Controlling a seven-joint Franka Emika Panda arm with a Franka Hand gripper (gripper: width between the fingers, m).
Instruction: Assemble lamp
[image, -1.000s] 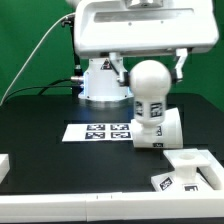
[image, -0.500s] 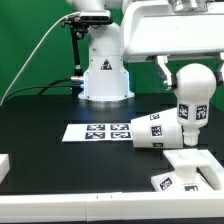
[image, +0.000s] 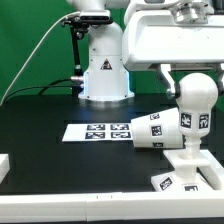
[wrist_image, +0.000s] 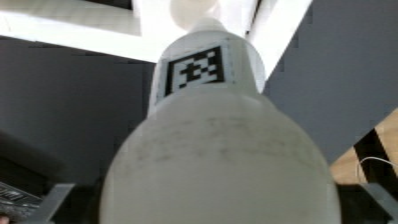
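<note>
My gripper (image: 193, 75) is shut on the round white bulb (image: 195, 108) and holds it upright with its screw neck down. The neck is right over the low angular base (image: 195, 166) at the exterior view's lower right; I cannot tell whether it touches the socket. The tapered shade (image: 158, 130) lies on its side on the table, just left of the bulb. In the wrist view the bulb (wrist_image: 210, 140) fills the frame, with a square tag on its neck, and the fingers (wrist_image: 45, 205) flank it at the edges.
The marker board (image: 100, 131) lies flat on the black table left of the shade. The robot pedestal (image: 104, 70) stands behind it. A white block (image: 4, 163) sits at the left edge. A white rail (image: 70, 196) runs along the table's front edge.
My gripper has carried the bulb from above the shade to the right and then down, so it now stands over the base.
</note>
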